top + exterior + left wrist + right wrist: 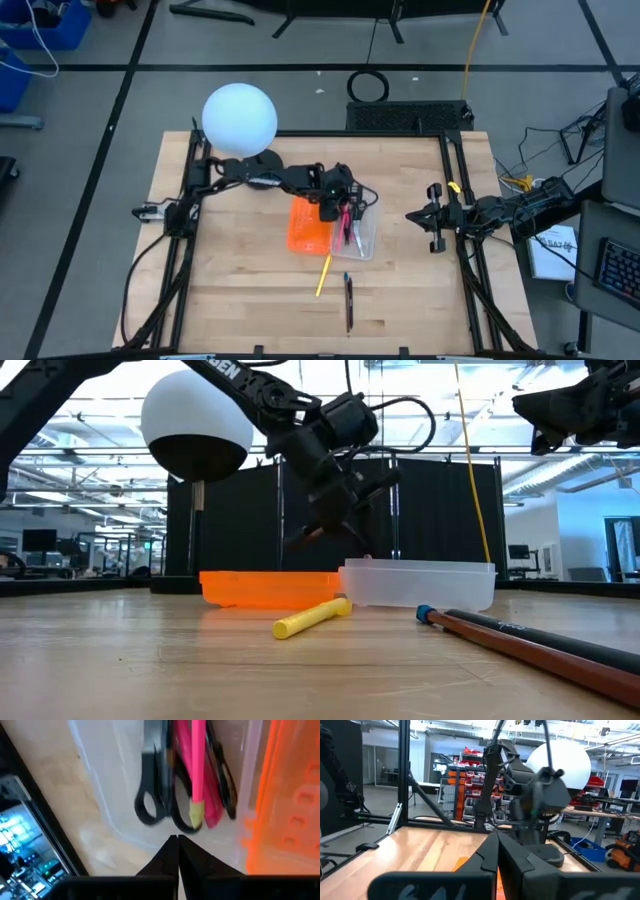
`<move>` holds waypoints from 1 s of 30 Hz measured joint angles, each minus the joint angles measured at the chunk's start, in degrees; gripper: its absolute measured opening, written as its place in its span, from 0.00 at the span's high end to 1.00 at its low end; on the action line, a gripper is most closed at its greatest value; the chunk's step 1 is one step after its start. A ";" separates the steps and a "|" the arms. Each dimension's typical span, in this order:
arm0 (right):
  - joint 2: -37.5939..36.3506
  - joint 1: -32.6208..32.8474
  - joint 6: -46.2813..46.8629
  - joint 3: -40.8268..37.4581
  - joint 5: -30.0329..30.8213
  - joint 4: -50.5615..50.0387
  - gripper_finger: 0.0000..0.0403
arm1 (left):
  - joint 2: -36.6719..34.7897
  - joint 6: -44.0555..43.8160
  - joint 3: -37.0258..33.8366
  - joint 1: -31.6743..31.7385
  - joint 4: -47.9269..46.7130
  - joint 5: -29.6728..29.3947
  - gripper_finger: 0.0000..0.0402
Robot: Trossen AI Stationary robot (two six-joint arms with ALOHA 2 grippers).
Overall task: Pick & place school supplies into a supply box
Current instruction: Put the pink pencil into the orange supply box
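Wood table [240,280], largest to smallest. Left arm reaches over the middle, left gripper [178,851] hanging just above the clear box [368,240], fingers pressed together and pinching nothing. Right arm parked at the table's right edge, right gripper [436,220] closed and empty, well apart from everything. Orange tray [305,228] sits touching or just beside the box on its left side. Inside the box: scissors [152,785], a pink pen [196,765] and at least one dark pen, all lying flat. Still out on the table: yellow pen [324,275] just in front of the trays, and a black pen [348,300] and a reddish-brown one nearer the front edge. Step looks like a drop-off just finished, with three items left. Next move probably calls for lifting clear of the box, swinging forward over the yellow pen, spreading the fingers across its thin shaft and coming down low, since it lies flat.
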 joint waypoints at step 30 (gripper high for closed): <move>0.02 0.00 -0.86 0.01 -0.07 -0.07 1.00 | -1.70 -10.56 0.00 -7.63 -4.94 0.87 0.68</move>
